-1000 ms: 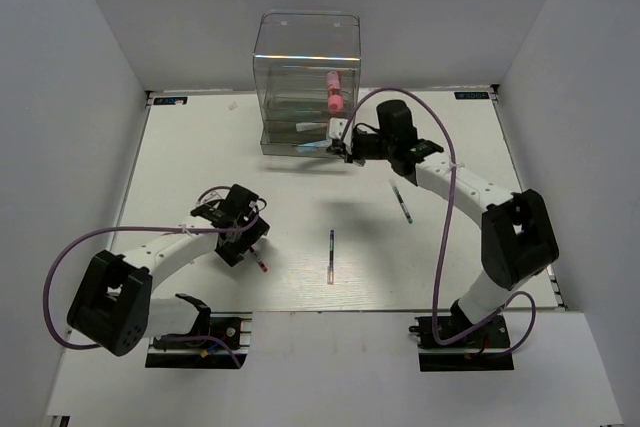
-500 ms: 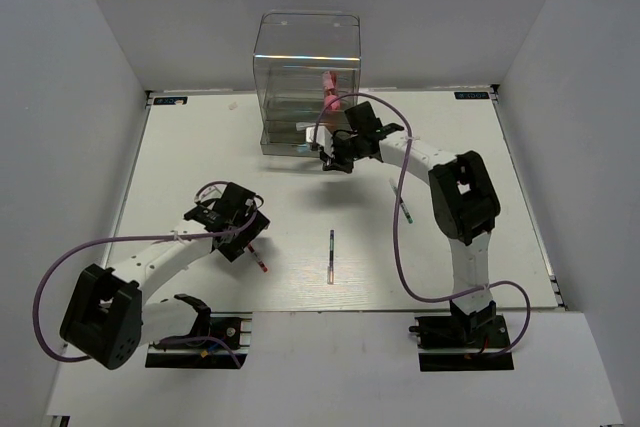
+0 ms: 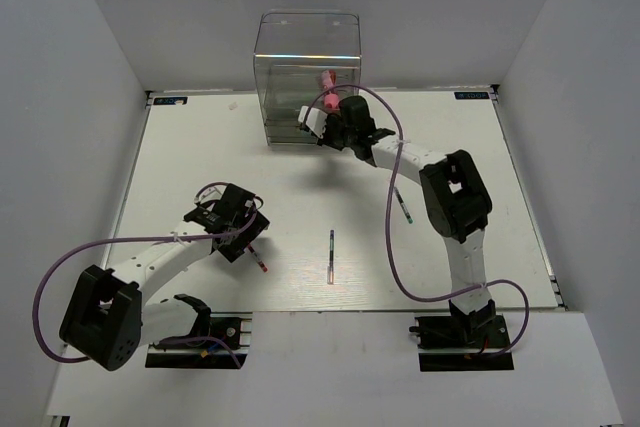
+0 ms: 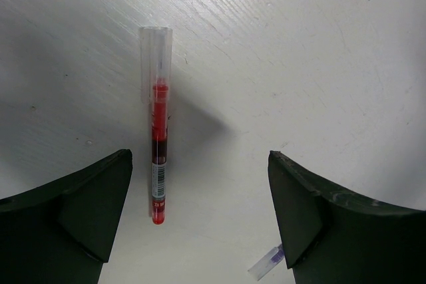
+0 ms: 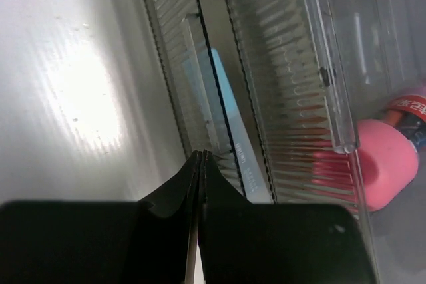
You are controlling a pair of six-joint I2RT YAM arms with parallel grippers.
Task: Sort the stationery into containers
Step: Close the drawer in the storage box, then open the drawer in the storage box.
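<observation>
- The left gripper (image 4: 200, 163) hung over the table (image 3: 200, 147) pointing down at a tilt, its fingers (image 4: 86, 197) spread wide. I judged that this pose was meant to straddle a pen rather than shove it.
- The thin red pen (image 4: 158, 157) lay flat in that gap, running lengthwise along it. It touched neither finger but sat much nearer the one on the left of the wrist view. With the grasp so off-centre, closing would probably have slid the pen sideways before pinching it.
- A small clear-and-purple scrap (image 4: 266, 265) showed at the bottom edge of that view; I could not tell what it was.
- The right gripper (image 5: 200, 159) had its fingers pressed together, with nothing seen between them. Its tips were at the ribbed drawer front (image 5: 286, 98).
- Closed tips make a narrow prod, which would suit nudging a drawer. Whether they actually touched the plastic could not be told.
- The drawer box (image 3: 307, 57) stood at the far side of the table, its front turned toward the arms so that the drawers could be reached.
- The pink tube (image 5: 385, 164) lay inside the box, in a drawer to the right of the fingertips.
- A light-blue strip (image 5: 226, 104) behind the ribbing may have been a marker, but this was unclear.
- Out on the open table, a dark pen (image 3: 331, 256) lay near the middle. A second thin pen (image 3: 403, 204) lay just beside the right forearm.
- Both were well apart from the box and, by my reading, unsorted.
</observation>
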